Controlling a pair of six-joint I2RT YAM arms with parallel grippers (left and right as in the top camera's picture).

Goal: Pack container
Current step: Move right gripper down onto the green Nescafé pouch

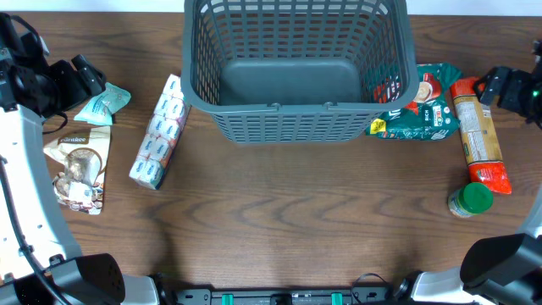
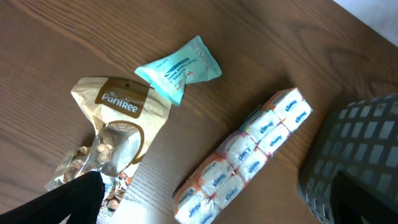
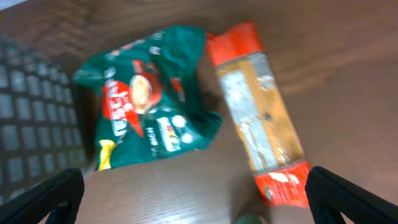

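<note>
Evidently at the opening step: nothing packed yet. Container (image 1: 288,127) upright at the far centre of the table (image 1: 279,220), base bare. Left gripper (image 2: 214,186) spread wide and empty, poised over the left-hand group of goods. Right gripper (image 3: 194,180) likewise wide and empty, above the right-hand group.

Next move, by judgement: calls for one arm to descend on a nearby packet, close across its narrow dimension, then lift clear over the rim. Nearest candidates:
- Tissue multipack (image 2: 249,155), just beside the left wall.
- Green snack bag (image 3: 149,106), against the right front corner.

Materials and shapes:
- Container: rigid dark grey plastic, lattice-slotted walls, solid base, rounded rectangular rim.
- Tissue multipack: long, soft, film-wrapped brick of small packs in rows; probably yields under pressure.
- Teal packet (image 2: 180,68): small pillow shape, crimped ends.
- Beige pouch (image 2: 118,124): crinkled, lying flat, clear window showing nut-like contents.
- Green snack bag: glossy film, creased and slack; likely to slip or fold when pinched.
- Long pack (image 3: 258,124): clear middle, orange-red ends, stiffer-looking, beside the green bag.
- Green-lidded jar (image 1: 470,200): small and round, near the long pack's end; cannot tell whether upright.
</note>
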